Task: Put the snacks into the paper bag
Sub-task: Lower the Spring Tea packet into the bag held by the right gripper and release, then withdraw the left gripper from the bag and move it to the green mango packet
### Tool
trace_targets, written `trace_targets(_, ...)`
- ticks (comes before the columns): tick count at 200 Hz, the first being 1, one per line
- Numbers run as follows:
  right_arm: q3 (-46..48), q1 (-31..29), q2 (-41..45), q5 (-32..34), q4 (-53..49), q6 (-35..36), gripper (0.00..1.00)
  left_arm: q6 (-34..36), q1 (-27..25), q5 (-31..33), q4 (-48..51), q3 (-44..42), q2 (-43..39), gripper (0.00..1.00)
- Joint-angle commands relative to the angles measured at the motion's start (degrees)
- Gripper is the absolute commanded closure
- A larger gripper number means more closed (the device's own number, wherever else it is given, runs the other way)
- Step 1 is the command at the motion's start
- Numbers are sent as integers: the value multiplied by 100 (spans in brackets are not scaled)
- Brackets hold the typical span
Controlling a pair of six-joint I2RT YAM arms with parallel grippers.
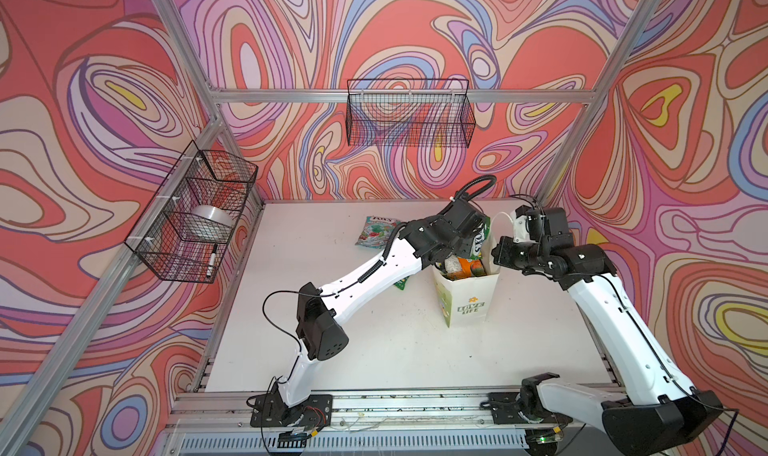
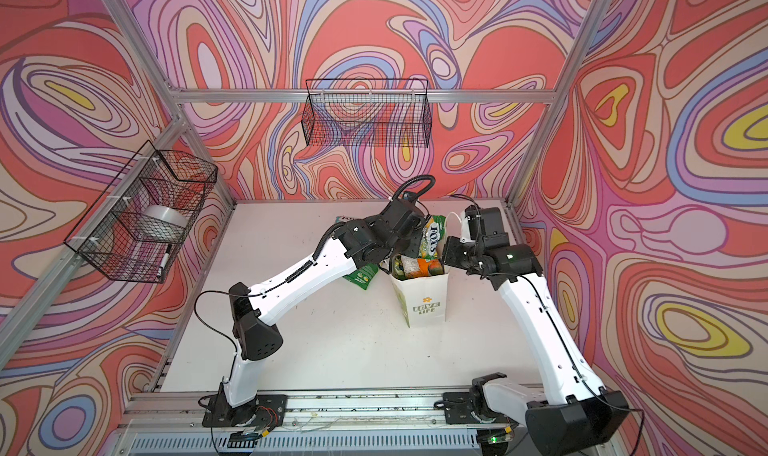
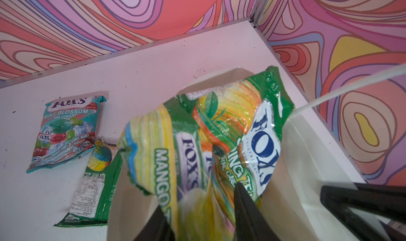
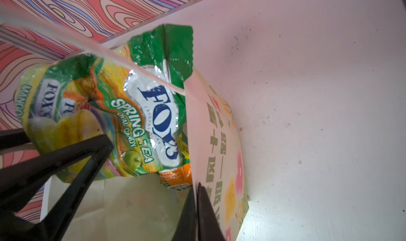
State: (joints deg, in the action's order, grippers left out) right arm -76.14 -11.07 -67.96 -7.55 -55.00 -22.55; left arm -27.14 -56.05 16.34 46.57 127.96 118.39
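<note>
The white paper bag point(image 1: 465, 304) point(image 2: 426, 304) stands upright right of the table's middle, stuffed with snacks. A Spring Tea packet point(image 3: 259, 128) point(image 4: 153, 110) sticks out of its mouth above an orange packet point(image 4: 178, 174). My left gripper point(image 3: 198, 196) hangs over the mouth, its jaws apart, with the Spring Tea packet's blurred yellow end between the fingers. My right gripper point(image 4: 196, 185) is shut on the bag's side wall point(image 4: 219, 141) at the rim. A teal Mint Blossom packet point(image 3: 66, 130) point(image 1: 376, 231) and a green packet point(image 3: 94, 185) point(image 2: 361, 276) lie flat on the table left of the bag.
A black wire basket point(image 1: 407, 113) hangs on the back wall. Another basket point(image 1: 195, 213) on the left wall holds a tape roll and a marker. The bag's white cord handle point(image 3: 351, 84) stretches up past the right wrist. The back right table corner lies close behind the bag.
</note>
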Motion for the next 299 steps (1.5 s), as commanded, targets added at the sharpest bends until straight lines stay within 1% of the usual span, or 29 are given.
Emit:
trace_targets(1,-332,-42,107,-87,321,-19,100,111,-44,-22,177,163,-201,49)
trace_targets(21,-349,-44,104,-46,307,-11,100,182,-63,-293,159,162,-360,46)
trace_targets(53,-358,-40,90,-21,307,-11,100,344,-244,-938,3,55,-689,46)
trace_targets(77,-370,-42,95,-10,308,-13,100,514,-496,-898,-15,-4,-929,45)
trace_targets(108,-374,-43,104,8,320,-26,100,642,-582,-769,-64,-144,-1231,44)
trace_targets(126,-375,-37,96,17,301,-22,100,759,-582,-552,-182,-272,-1333,42)
trace_targets(154,-365,-44,133,73,294,-32,100,920,-582,-169,30,-244,-1337,39)
trace_targets(173,-298,-39,154,186,304,-13,100,985,-569,-42,-62,-469,-1612,31)
trace_targets(196,-306,-36,133,61,341,-38,100,1100,-565,-21,-334,-1005,-2143,16)
trace_targets(214,-292,-36,145,78,414,-48,100,1078,-507,252,-379,-1442,-2622,7)
trace_targets(233,-244,-36,103,12,489,-87,100,821,-267,287,-554,-2220,-3308,0)
trace_targets(251,-174,-33,56,-96,546,-148,100,454,212,-161,-818,-3111,-4007,0)
trace_targets(262,-130,-31,47,-23,545,-193,100,208,618,-479,-917,-3622,-4340,0)
trace_targets(269,-145,-21,50,91,516,-233,100,70,871,-671,-924,-3885,-4493,0)
trace_targets(278,-205,-23,68,405,415,-276,100,-35,1155,-903,-866,-4156,-4605,0)
trace_targets(299,-282,26,215,1238,258,-301,100,-162,1600,-1399,-682,-4523,-4516,0)
